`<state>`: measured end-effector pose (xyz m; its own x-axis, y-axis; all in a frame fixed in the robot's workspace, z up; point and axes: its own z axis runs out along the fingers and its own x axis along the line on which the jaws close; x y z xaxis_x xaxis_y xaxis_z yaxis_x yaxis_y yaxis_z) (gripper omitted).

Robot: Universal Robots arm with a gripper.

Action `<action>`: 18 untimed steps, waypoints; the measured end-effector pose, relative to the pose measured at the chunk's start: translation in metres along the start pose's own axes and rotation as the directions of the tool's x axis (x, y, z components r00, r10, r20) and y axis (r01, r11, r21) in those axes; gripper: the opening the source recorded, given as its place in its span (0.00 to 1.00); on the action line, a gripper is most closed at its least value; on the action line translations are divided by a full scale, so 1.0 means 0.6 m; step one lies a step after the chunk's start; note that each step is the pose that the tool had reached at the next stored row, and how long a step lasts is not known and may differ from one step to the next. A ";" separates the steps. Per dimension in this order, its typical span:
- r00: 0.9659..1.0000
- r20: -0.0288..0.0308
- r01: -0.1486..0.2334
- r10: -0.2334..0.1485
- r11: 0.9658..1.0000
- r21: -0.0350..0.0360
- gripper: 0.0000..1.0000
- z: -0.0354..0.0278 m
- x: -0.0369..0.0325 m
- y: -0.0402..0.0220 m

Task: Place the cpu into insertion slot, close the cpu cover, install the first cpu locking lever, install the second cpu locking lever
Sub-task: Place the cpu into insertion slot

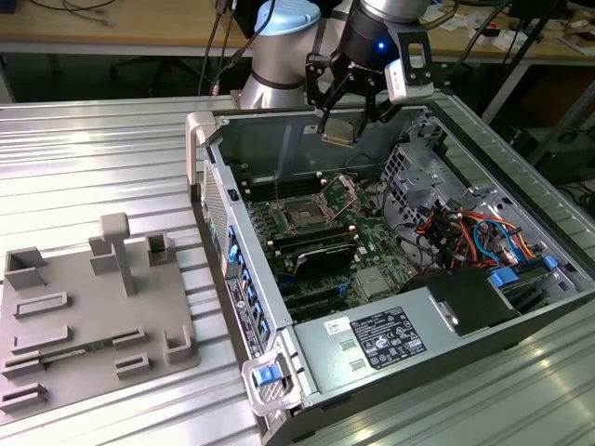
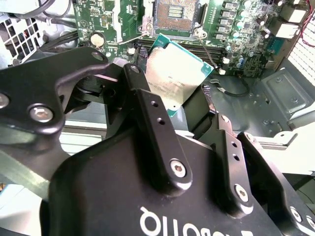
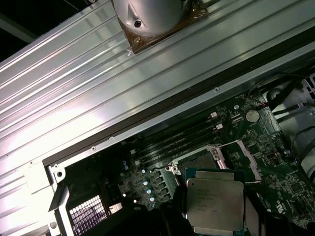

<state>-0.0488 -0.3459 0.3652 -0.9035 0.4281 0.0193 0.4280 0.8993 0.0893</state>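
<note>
My gripper (image 1: 342, 125) hangs over the back of the open computer case, shut on the cpu (image 1: 338, 131), a flat square chip with a silver-grey top. In both wrist views the cpu (image 2: 173, 73) (image 3: 214, 199) sits between the black fingers (image 2: 147, 110), level and above the motherboard. The insertion slot (image 1: 305, 215) (image 2: 175, 14) is a dark square socket with a silvery rim, lying bare below and forward of the chip. The cpu cover (image 1: 347, 190) stands tilted up at the slot's right side.
The case walls (image 1: 279, 130) ring the motherboard. Long black memory slots (image 1: 311, 243) lie beside the socket. A drive cage (image 1: 418, 177), coloured cables (image 1: 469, 232) and a power supply (image 1: 390, 336) crowd the exterior view's right. A grey fixture plate (image 1: 84, 311) rests on the ribbed table.
</note>
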 end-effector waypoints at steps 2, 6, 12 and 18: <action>1.000 0.000 0.000 0.000 1.000 0.000 0.55 0.000 0.000 0.000; 1.000 0.000 0.000 0.000 1.000 0.000 0.55 0.000 0.000 0.000; 1.000 0.001 -0.015 0.015 1.000 0.000 0.55 0.000 0.000 0.000; 0.999 0.004 -0.041 0.041 0.999 -0.001 0.55 0.000 0.000 0.000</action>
<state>-0.0488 -0.3459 0.3652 -0.8850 0.4652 0.0193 0.4649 0.8808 0.0893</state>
